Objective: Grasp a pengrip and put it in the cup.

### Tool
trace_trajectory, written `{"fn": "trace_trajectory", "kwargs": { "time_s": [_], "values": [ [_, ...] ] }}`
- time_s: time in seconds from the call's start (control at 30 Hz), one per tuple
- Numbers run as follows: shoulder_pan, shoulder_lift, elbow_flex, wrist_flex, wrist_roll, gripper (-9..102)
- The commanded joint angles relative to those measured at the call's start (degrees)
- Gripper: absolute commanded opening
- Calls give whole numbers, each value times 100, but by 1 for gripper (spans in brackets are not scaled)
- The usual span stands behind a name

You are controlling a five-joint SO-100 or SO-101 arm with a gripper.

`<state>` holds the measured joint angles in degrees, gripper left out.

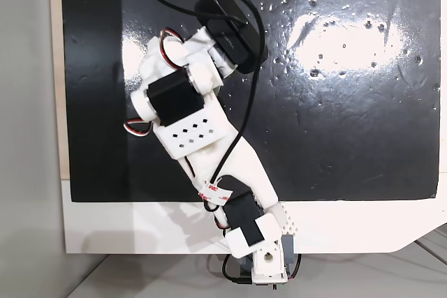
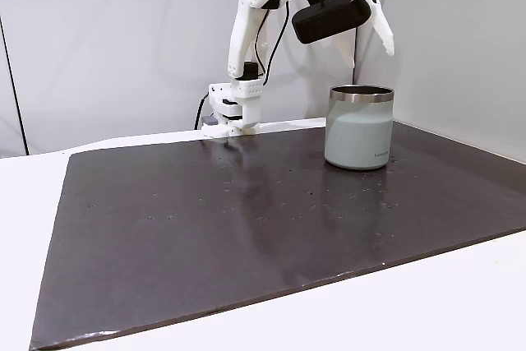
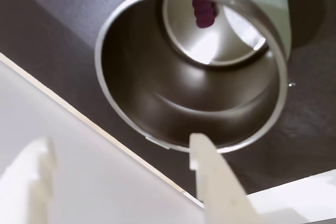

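**Pengrip lying in the cup, jaws apart above it**

From my wrist view I look straight down into the pale-grey round cup with a steel rim and a shiny metal inside. On its bottom lies the small purple ribbed pengrip, close to the wall at the top of that picture — nothing touches it. The white two-finger gripper hangs above the cup's rim; the jaws stand apart and hold nothing, one finger at the lower left of the wrist view, the other pointing up near the rim.

In a fixed view from the side, I see the cup upright on the dark mat that covers the white surface, near the mat's far right corner. The white arm rises from its base at the far edge and bends over the cup, with the gripper held above the rim, apart from it. A black camera rides on the wrist.

In a fixed view from above, the arm stretches across the mat's left part — the cup lies hidden beneath it.
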<state>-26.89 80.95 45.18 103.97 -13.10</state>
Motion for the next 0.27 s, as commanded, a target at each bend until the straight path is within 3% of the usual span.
{"fn": "trace_trajectory", "kwargs": {
  "time_s": [0.0,0.23],
  "values": [
    [105,211,-176,62,0,31],
    [149,290,-88,62,-26,31]
  ]
}}
